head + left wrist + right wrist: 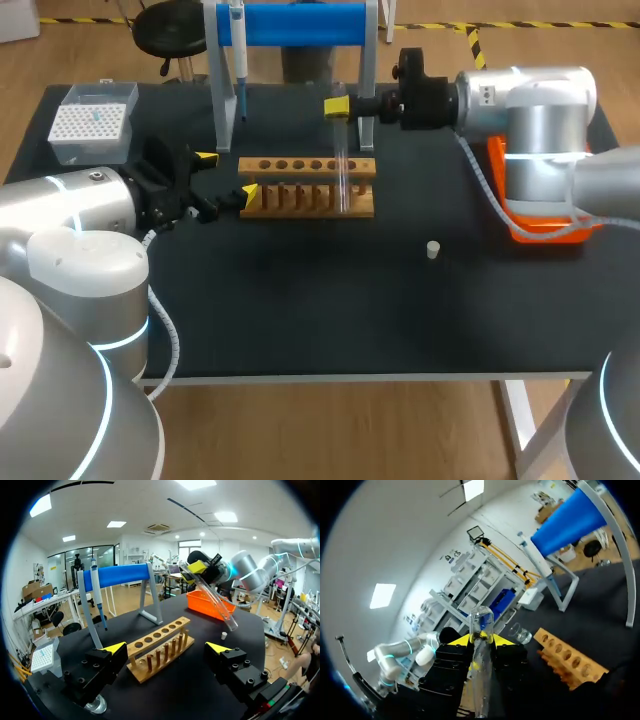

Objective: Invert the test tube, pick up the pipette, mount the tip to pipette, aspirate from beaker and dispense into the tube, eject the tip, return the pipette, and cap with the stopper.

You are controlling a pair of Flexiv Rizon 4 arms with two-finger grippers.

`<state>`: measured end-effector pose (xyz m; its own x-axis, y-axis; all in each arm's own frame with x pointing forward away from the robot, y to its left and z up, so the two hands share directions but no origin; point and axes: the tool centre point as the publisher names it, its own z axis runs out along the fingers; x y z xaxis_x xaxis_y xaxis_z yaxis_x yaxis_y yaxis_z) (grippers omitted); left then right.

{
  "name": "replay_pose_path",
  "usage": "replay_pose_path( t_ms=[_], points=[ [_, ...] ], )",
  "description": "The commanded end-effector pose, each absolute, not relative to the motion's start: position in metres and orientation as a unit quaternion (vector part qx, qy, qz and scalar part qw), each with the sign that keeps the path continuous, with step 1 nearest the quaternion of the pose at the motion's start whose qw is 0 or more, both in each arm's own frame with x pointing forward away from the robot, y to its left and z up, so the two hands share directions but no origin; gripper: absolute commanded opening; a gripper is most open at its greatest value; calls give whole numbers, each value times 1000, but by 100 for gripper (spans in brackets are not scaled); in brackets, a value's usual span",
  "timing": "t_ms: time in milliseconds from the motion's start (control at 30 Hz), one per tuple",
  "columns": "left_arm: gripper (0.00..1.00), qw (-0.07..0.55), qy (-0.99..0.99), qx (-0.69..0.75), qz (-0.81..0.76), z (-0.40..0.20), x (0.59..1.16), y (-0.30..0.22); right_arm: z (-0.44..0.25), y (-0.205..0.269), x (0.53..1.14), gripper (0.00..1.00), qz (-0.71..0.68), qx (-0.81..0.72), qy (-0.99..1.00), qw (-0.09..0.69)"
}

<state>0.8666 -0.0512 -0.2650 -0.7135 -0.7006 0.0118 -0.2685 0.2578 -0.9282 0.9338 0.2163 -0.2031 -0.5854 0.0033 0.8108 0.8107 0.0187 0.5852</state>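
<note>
My right gripper (pixel 338 106) is shut on a clear test tube (pixel 343 165), holding it in the air over the right end of the wooden rack (pixel 300 187). In the left wrist view the tube (pixel 212 600) hangs tilted from that gripper (pixel 198 568). In the right wrist view its round end (pixel 481 614) sticks out beyond the yellow fingertips (pixel 462 640). My left gripper (pixel 226 174) stands open at the rack's left end, and the rack (pixel 159 650) lies just ahead of its fingers (pixel 116 647). The pipette (pixel 238 50) hangs on the blue stand (pixel 300 24). A small white stopper (pixel 432 249) lies on the mat.
A white tip box (pixel 92 122) sits at the back left. An orange tray (pixel 540 225) lies under my right arm at the right edge. A clear beaker (pixel 520 632) shows near the rack's end in the right wrist view.
</note>
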Motion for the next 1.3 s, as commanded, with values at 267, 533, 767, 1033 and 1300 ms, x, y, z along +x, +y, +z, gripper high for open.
replay_pose_path(
  t_ms=[267,533,767,1033,1300],
  points=[
    [100,208,765,-317,-521,-265,867,-52,-206,215,929,0,-517,-457,-565,453],
    [100,208,765,-317,-521,-265,867,-52,-204,212,917,0,-507,-452,-552,483],
    [100,208,765,-317,-521,-265,867,-52,-209,207,911,0,-503,-460,-539,495],
    [100,208,765,-317,-521,-265,867,-52,-215,207,904,0,-483,-461,-523,530],
    [100,208,765,-317,-521,-265,867,-52,-216,209,900,0,-462,-462,-512,557]
  ],
)
